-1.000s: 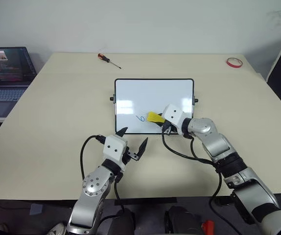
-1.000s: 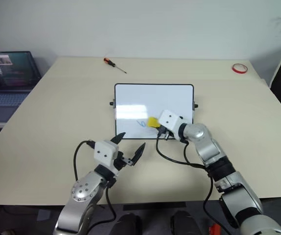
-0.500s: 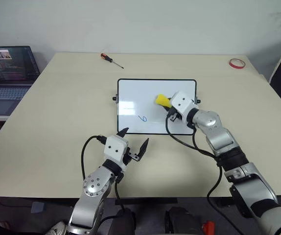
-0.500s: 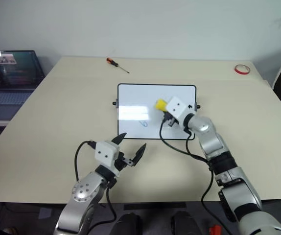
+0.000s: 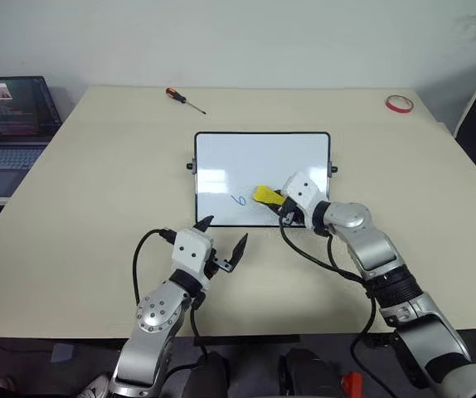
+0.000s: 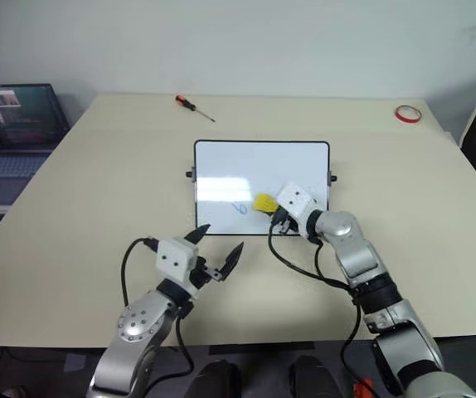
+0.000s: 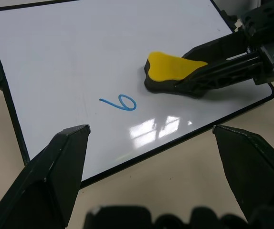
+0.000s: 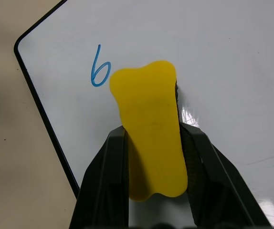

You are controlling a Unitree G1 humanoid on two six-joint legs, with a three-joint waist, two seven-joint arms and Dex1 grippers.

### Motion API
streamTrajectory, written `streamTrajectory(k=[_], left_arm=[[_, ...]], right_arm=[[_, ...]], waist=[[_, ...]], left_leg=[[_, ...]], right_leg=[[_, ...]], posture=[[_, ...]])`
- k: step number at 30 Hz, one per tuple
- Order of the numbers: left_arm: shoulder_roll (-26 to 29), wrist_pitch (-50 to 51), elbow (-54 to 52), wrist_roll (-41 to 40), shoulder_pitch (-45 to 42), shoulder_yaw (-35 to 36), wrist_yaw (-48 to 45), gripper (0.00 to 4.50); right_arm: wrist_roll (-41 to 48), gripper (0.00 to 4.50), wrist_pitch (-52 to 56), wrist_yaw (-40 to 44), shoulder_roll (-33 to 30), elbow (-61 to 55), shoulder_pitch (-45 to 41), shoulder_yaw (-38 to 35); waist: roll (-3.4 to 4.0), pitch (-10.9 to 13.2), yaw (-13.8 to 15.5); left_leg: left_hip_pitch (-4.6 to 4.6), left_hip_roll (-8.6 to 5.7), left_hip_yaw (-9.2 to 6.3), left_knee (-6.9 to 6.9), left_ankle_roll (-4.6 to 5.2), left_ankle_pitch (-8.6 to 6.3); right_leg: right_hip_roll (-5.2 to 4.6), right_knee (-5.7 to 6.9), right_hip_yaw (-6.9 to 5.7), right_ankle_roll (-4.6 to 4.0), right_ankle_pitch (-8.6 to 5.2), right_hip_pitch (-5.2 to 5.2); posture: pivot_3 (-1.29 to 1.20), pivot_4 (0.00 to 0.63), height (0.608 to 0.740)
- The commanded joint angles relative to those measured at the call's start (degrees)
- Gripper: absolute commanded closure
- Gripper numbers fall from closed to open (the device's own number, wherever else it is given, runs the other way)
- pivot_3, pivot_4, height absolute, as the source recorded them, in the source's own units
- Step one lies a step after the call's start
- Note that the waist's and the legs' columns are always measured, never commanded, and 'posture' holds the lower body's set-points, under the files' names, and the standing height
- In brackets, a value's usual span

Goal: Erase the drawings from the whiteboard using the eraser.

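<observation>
Eraser [image 8: 150,133] sits clamped between the two black fingers [image 8: 106,181] of my right gripper [image 5: 278,201], yellow top up and black base down on the whiteboard [image 5: 255,153]. Its free end points toward the one blue mark I can see, a small loop with a short tail [image 5: 238,200], like a handwritten six. In my right wrist view the eraser's tip lies just beside that loop, very near it, but I cannot tell whether it touches the ink. The eraser rests on the near part of the board, to the right of the loop as my head cameras see it, with my right hand reaching in over the board's near right corner.

The whiteboard lies flat in the middle of the tan table [image 5: 80,207], its black frame squared to me and the rest of its white face bare apart from window glare.

My left gripper [image 5: 220,240] hangs over the table just short of the board's near left corner, its fingers spread wide and holding nothing. In its wrist view the loop and the held eraser lie ahead of it, well apart from its fingertips [image 7: 60,162].

Far off on the table lie a screwdriver [image 5: 184,100] beyond the board and a red tape ring [image 5: 398,103] at the far right corner. A laptop [image 5: 10,124] stands open off to my left.
</observation>
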Motion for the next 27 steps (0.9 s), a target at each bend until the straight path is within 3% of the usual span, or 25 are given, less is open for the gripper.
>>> streamTrajectory(k=[1, 7, 11, 18, 27], left_arm=[[0.6, -1.4, -3.7, -0.7, 1.5, 1.3, -0.1, 0.0], [1.5, -2.1, -6.4, -1.5, 5.4, 4.2, -0.2, 0.0], [1.3, -2.4, -7.0, -1.5, 6.2, 4.7, -0.1, 0.0], [1.0, -2.5, -7.9, -2.8, 5.3, 4.5, -0.6, 0.0], [1.6, -1.8, -7.9, -3.3, 4.6, 4.4, -0.9, 0.0]], right_arm=[[4.9, 3.32, 3.5, 1.1, -0.1, -8.5, 1.6, -3.7], [14.2, 3.32, 9.6, 2.2, -3.0, -25.8, 11.4, -11.0], [17.1, 3.32, 6.1, 3.3, -5.5, -31.5, 19.2, -14.3], [15.3, 3.32, -5.0, 3.3, -8.0, -30.9, 29.8, -16.6], [15.9, 3.32, -7.1, 1.4, -8.5, -30.7, 30.7, -16.1]], waist=[[0.01, 0.0, 0.1], [0.0, 0.0, 0.4], [-0.01, 0.0, 0.4], [-0.02, 0.0, 0.2], [-0.02, 0.1, 0.3]], left_leg=[[-0.07, 0.0, -0.04, 0.0, -0.01, -0.01], [-0.27, -0.01, -0.3, -0.13, -0.14, -0.15], [-0.22, -0.08, -0.32, -0.1, -0.13, -0.16], [-0.05, -0.07, -0.06, -0.02, -0.14, -0.16], [-0.02, -0.06, 0.04, -0.01, -0.14, -0.15]], right_leg=[[-0.04, -0.02, -0.01, 0.0, 0.0, -0.05], [-0.15, -0.17, -0.02, 0.0, -0.16, -0.22], [-0.19, -0.16, -0.05, 0.02, -0.17, -0.15], [0.02, -0.09, -0.06, 0.03, -0.18, 0.03], [0.07, -0.06, -0.02, 0.03, -0.17, 0.04]], posture=[[0.0, 0.15, 0.74], [0.0, 0.15, 0.74], [0.0, 0.15, 0.74], [0.0, 0.15, 0.74], [0.0, 0.15, 0.74]])
